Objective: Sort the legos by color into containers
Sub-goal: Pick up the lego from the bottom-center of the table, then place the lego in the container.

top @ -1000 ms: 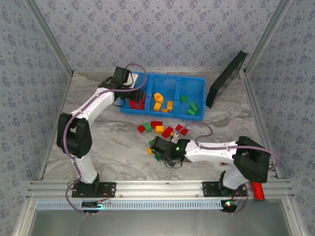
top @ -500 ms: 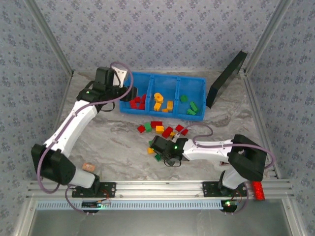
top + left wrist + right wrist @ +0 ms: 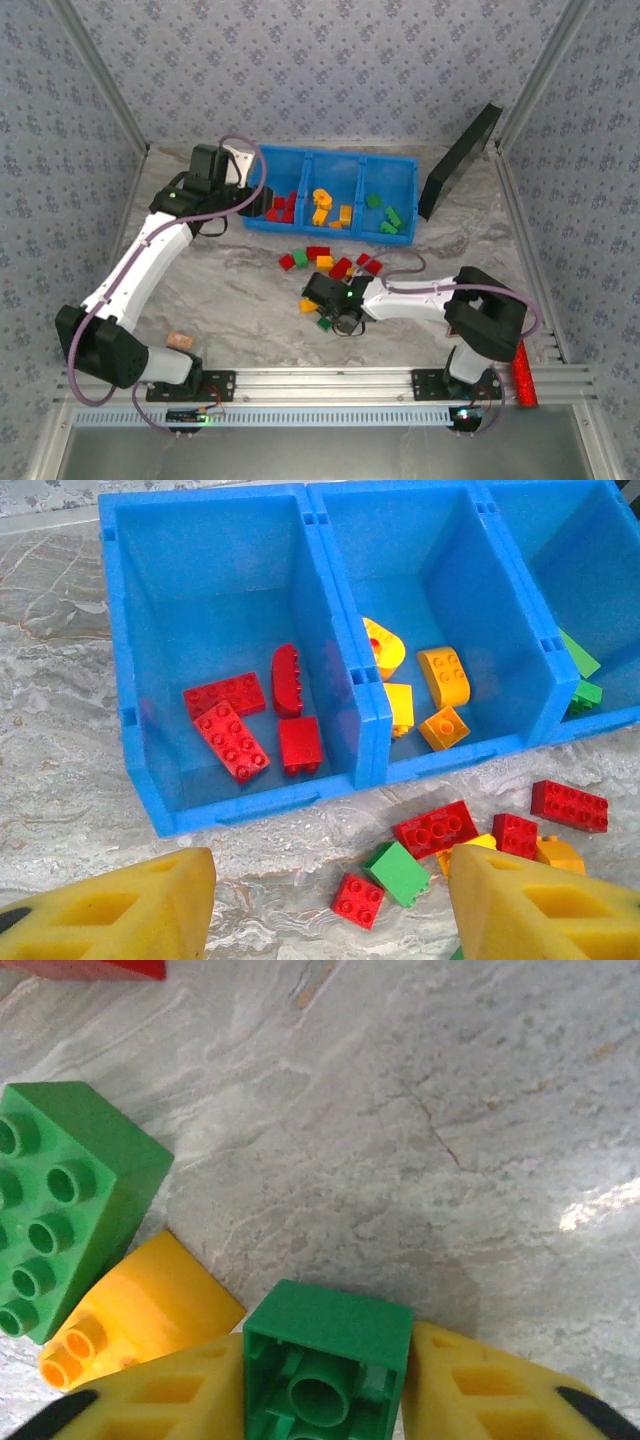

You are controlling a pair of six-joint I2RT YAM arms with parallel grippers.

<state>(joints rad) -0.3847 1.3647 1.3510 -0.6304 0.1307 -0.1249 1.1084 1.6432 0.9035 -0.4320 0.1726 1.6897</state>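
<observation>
The blue bin (image 3: 331, 154) stands at the back, with red legos (image 3: 280, 208) in its left compartment, yellow-orange ones (image 3: 325, 205) in the middle and green ones (image 3: 386, 216) on the right. Loose legos (image 3: 325, 260) lie in front of it. My left gripper (image 3: 254, 202) hovers by the bin's left front corner. In the left wrist view it (image 3: 330, 920) is open and empty, above a small red brick (image 3: 357, 900) and a green one (image 3: 397, 872). My right gripper (image 3: 336, 318) is low over the table, shut on a green lego (image 3: 328, 1360) turned underside up.
A larger green brick (image 3: 60, 1200) and a yellow brick (image 3: 140, 1320) lie just left of the held one. A black panel (image 3: 460, 160) leans at the back right. A red cylinder (image 3: 522, 385) sits by the front rail, and a small tan object (image 3: 178, 340) lies near the left base.
My right gripper has closed on the green lego. The left arm has drawn back from over the red compartment towards the bin's left front, its elbow swinging down and left.
</observation>
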